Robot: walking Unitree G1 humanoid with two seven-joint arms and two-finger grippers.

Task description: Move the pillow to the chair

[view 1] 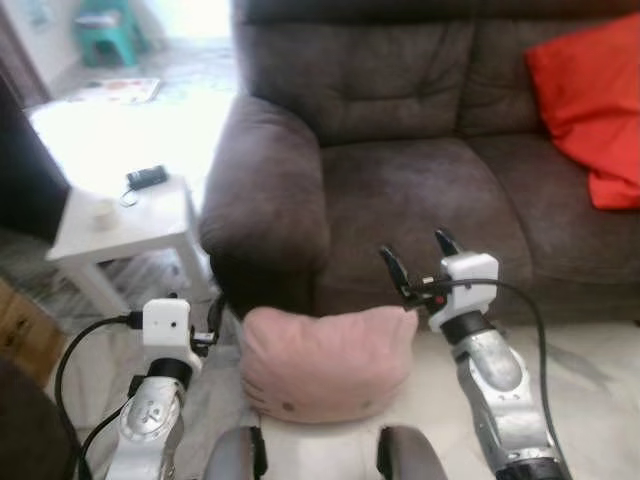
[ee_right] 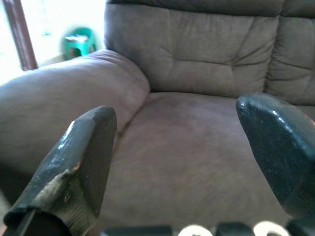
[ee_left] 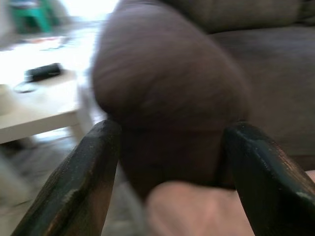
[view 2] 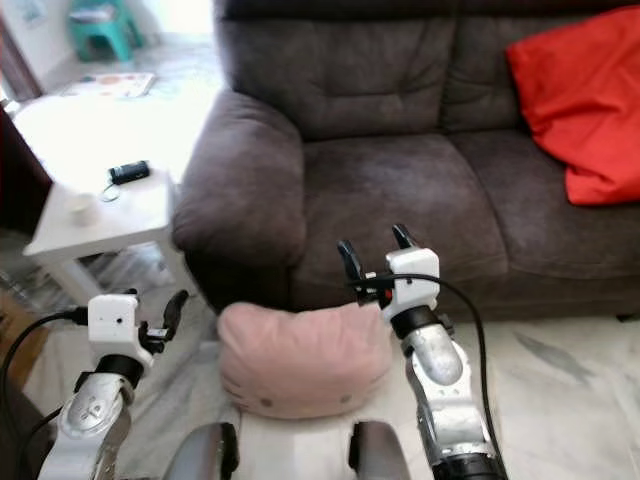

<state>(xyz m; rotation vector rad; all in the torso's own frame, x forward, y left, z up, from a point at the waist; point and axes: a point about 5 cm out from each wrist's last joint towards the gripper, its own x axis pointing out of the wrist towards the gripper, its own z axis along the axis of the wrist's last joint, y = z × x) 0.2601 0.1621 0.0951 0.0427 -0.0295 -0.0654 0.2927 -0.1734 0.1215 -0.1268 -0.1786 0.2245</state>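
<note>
with the pink pillow (view 1: pixel 325 362) loose on the floor before the brown sofa (view 1: pixel 420 170), our left gripper (ee_left: pixel 167 172) and right gripper (view 1: pixel 418 258) gape wide, empty.

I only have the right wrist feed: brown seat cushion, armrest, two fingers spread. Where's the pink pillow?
Observer: The pink pillow is below the camera's look, lying loose on the floor, in front of the brown sofa.
Operator: Is the right gripper on it?
Observer: No. The right gripper is open, raised above the pillow's upper right corner.
Operator: Left side?
Observer: The left gripper is open too, with the pillow's edge low between its fingers.
Operator: Anything else on the sofa?
Observer: A red cushion at its right end.
</note>
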